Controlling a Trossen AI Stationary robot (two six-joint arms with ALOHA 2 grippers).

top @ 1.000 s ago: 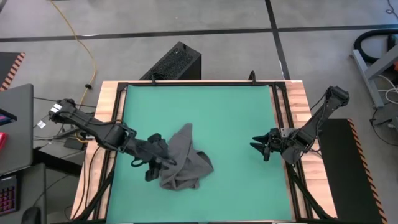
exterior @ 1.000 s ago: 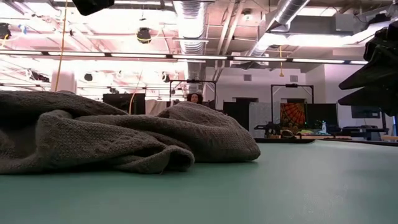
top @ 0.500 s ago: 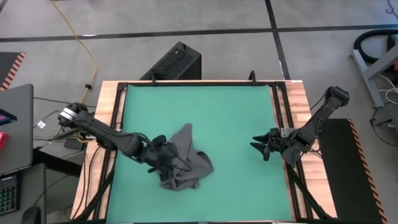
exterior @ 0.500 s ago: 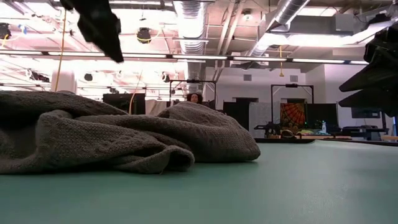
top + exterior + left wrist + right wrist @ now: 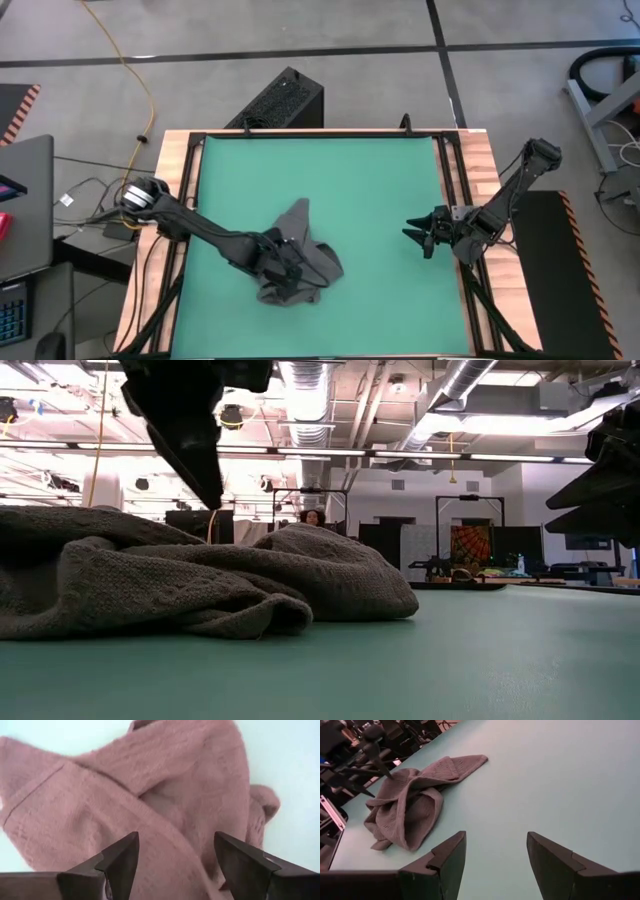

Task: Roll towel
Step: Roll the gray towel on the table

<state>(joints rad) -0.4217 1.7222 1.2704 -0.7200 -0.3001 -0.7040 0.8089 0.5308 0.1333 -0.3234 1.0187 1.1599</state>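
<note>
The dark grey towel [image 5: 300,262] lies crumpled in a heap on the green mat [image 5: 370,180], left of the middle and toward the near edge, with one corner pointing toward the far edge. It also shows in the low view [image 5: 200,585] and the right wrist view [image 5: 410,800]. My left gripper [image 5: 285,270] is open and stands over the heap's middle, fingers pointing down at the cloth [image 5: 150,785]; I cannot see it touching. My right gripper [image 5: 412,232] is open and empty above the mat at the right, pointing toward the towel.
Bare green mat [image 5: 560,780] lies between the towel and my right gripper, and over the far half. A black box [image 5: 280,100] stands on the floor beyond the table's far edge. A person [image 5: 314,517] shows far back in the room.
My left gripper has gone toward the table's right edge, from beside the towel's left edge to over its middle, and has come down toward it while staying open. The towel has kept its shape and place.
</note>
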